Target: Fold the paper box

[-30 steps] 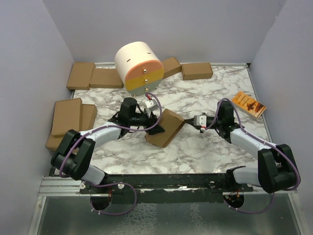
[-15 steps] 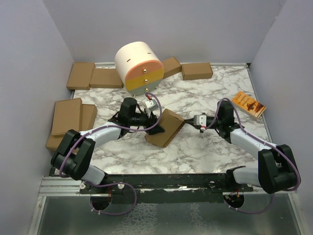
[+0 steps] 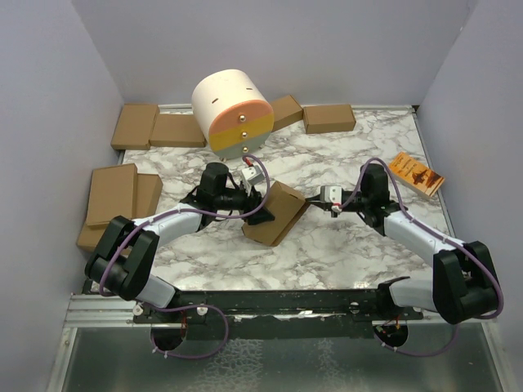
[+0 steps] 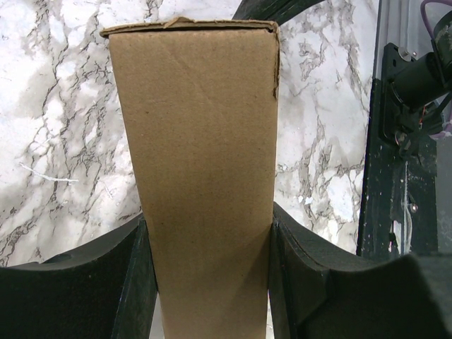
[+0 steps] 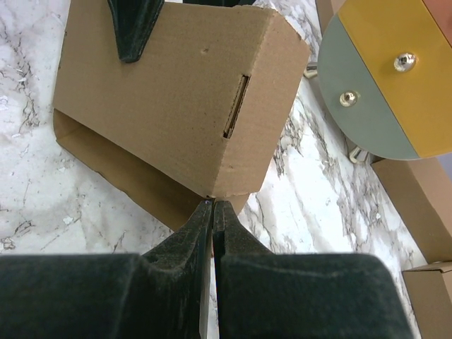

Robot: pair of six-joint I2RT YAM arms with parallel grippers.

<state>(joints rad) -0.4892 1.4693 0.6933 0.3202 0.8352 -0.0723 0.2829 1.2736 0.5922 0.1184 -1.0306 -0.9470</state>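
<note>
Above the white-and-grey marbled table top (image 3: 351,245), the plain brown cardboard paper box (image 3: 276,214) is held near the middle, formed into a small flat rectangular shell and turned cornerwise to the arms. The left gripper (image 4: 208,215) clamps it across its narrow width, one black finger against each broad face. The right gripper (image 5: 212,205) is pinched shut on nothing, its tips at the box's near corner, touching it or just short of it. A tuck slot (image 5: 236,106) gapes on the end wall, and a loose flap (image 5: 106,159) lies beneath. The box looks light, matte and grippy, stiff along its creases but easily dented mid-panel, so it is best held near the folded edges.
</note>
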